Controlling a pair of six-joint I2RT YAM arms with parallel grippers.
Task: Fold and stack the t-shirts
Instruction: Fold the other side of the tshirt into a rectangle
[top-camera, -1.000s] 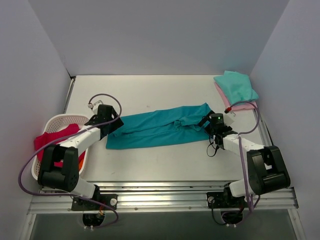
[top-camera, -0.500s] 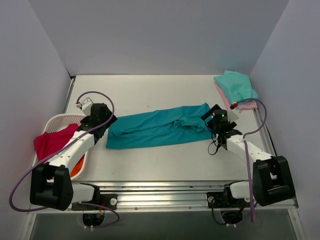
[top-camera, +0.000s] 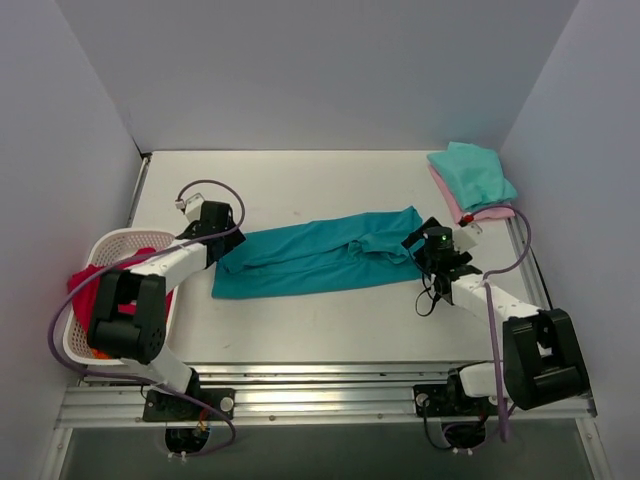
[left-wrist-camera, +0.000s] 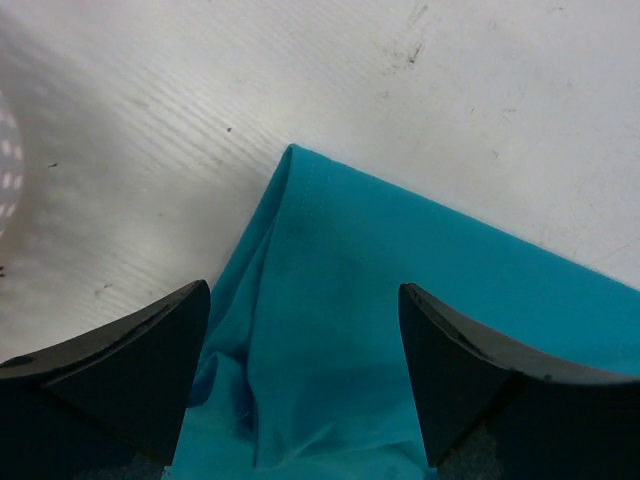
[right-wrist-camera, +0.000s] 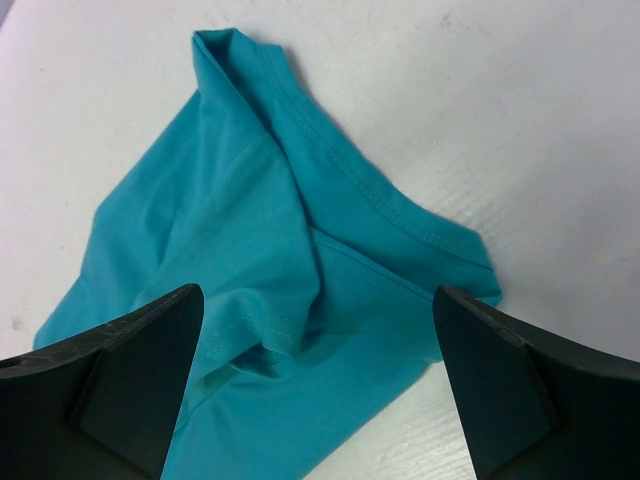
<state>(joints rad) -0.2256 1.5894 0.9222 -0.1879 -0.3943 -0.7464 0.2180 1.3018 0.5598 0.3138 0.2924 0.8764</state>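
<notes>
A deep teal-blue t-shirt lies folded into a long band across the middle of the table. My left gripper is open over its left end; the left wrist view shows the shirt's corner between the spread fingers. My right gripper is open over its right end; the right wrist view shows the hemmed corner between the fingers. A folded mint-green t-shirt lies on a pale pink t-shirt at the back right corner.
A white lattice basket with red and orange cloth stands at the left edge. Grey walls enclose the table on three sides. A metal rail runs along the near edge.
The left gripper is still over the teal shirt's left end. The right gripper has risen slightly over the shirt's right end. The shirt has not moved.
</notes>
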